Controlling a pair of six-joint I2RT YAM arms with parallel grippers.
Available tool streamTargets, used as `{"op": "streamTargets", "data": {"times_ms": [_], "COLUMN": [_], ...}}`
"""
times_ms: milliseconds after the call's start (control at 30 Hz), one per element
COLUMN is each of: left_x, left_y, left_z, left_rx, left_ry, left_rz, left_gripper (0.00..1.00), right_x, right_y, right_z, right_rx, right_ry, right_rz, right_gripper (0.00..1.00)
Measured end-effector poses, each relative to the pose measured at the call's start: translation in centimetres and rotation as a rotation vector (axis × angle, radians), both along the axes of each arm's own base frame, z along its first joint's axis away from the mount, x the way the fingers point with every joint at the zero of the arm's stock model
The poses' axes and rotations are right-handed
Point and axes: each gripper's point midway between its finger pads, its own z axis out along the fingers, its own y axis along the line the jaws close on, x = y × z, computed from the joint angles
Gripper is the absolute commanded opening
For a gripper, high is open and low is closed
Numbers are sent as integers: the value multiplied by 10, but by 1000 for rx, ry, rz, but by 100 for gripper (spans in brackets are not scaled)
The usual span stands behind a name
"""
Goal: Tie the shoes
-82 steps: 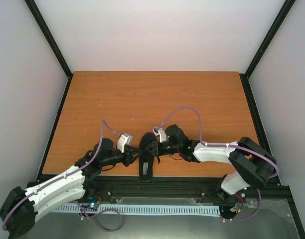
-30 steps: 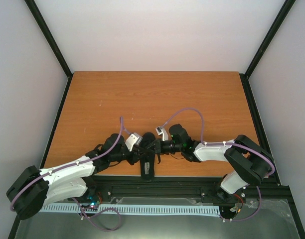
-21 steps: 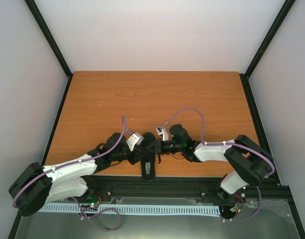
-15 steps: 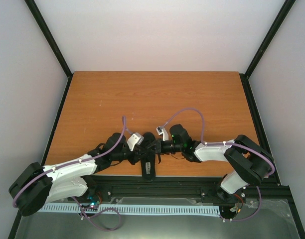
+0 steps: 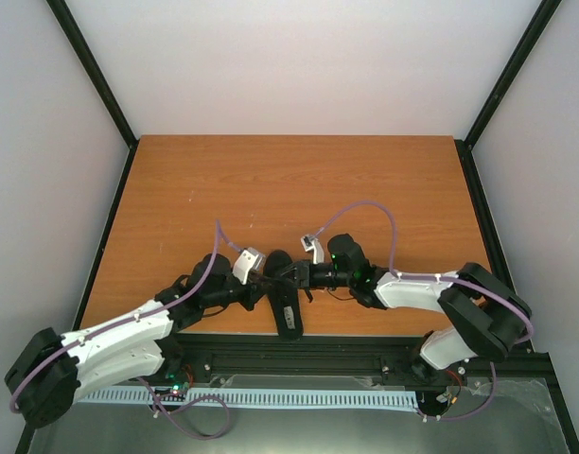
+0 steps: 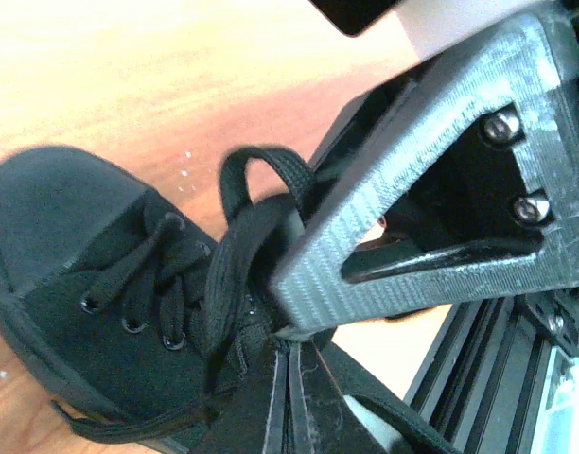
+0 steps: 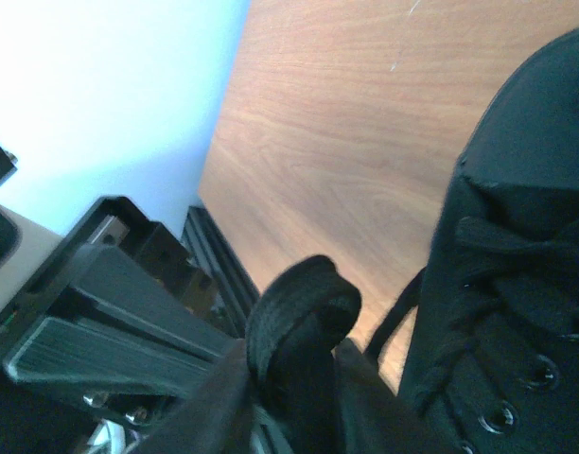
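A small black sneaker [image 5: 286,301] lies at the table's near edge, toe pointing away. Both grippers meet over its laces. My left gripper [image 5: 267,286] comes in from the left; in the left wrist view its fingers [image 6: 291,397] are pressed together at the base of a flat black lace loop [image 6: 244,227] that curves over the eyelets. My right gripper [image 5: 295,275] comes in from the right; in the right wrist view it is opening at a folded lace loop [image 7: 304,307]. The right gripper's grey finger [image 6: 412,189] crosses just above my left fingertips. The insole shows near the heel.
The black rail [image 5: 299,355] runs along the table's near edge just behind the heel. The orange-brown wooden table [image 5: 299,189] stretches away beyond the toe. White walls with black posts stand on three sides.
The two grippers have drawn a little apart, left one leftward and right one rightward. The shoe's heel has swung slightly right. Earlier, the left gripper came in towards the laces.
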Motion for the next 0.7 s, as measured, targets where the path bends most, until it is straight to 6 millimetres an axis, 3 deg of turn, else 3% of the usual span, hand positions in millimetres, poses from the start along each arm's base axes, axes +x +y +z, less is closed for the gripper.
{"op": "streamTargets", "data": {"times_ms": [133, 333, 467, 700], "left_x": [3, 2, 1, 2], "left_y": [6, 15, 19, 18], "left_z": [12, -3, -9, -8], "left_rx": [-26, 22, 56, 73], "left_ry": [-11, 55, 96, 134], "left_rz": [52, 100, 122, 132], "left_gripper": [1, 1, 1, 1], "right_x": [4, 5, 2, -2], "right_y": [-14, -41, -57, -68], "right_z": [3, -5, -5, -23], "right_rx": [-25, -102, -131, -223], "right_ry": [-41, -73, -161, -281], "right_rz": [-32, -78, -86, -29], "right_gripper": [54, 68, 68, 61]}}
